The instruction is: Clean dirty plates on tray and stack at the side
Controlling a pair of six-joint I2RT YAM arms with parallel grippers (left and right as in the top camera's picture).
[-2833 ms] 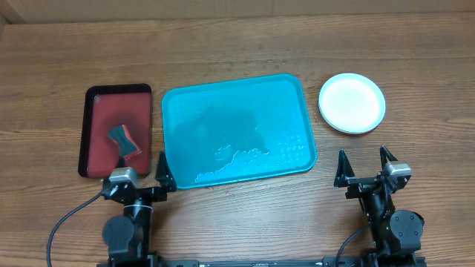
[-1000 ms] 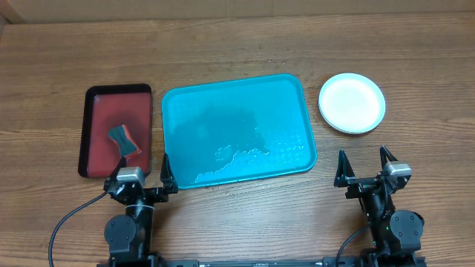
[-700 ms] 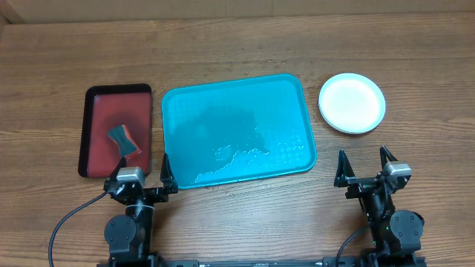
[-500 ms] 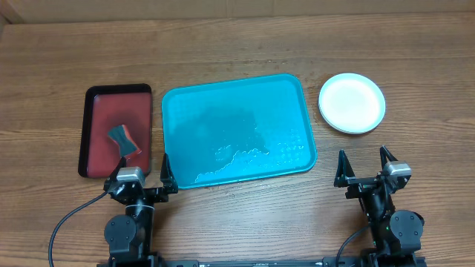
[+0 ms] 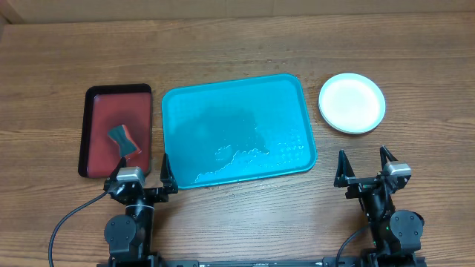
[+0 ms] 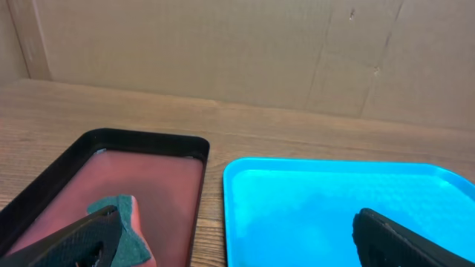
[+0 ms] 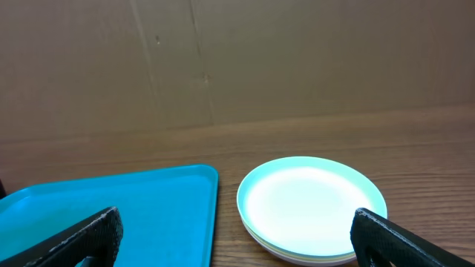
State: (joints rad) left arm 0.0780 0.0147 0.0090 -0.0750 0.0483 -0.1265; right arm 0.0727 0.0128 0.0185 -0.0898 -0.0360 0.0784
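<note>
The teal-blue tray (image 5: 236, 130) lies mid-table with wet patches and no plates on it; it also shows in the left wrist view (image 6: 341, 215) and the right wrist view (image 7: 111, 215). The plates (image 5: 352, 102) sit in one stack on the table right of the tray, a pale plate on top; the stack's layered edges show in the right wrist view (image 7: 312, 208). My left gripper (image 5: 141, 180) is open and empty at the tray's near left corner. My right gripper (image 5: 364, 167) is open and empty, just in front of the plate stack.
A dark red, black-rimmed tray (image 5: 104, 111) lies left of the teal tray and holds a teal-and-pink sponge (image 5: 125, 141), also in the left wrist view (image 6: 122, 222). A cardboard wall (image 6: 237, 52) closes the far side of the table.
The left gripper has shifted slightly since the oldest frame and rests still since. The right arm, tray and plates have not moved.
</note>
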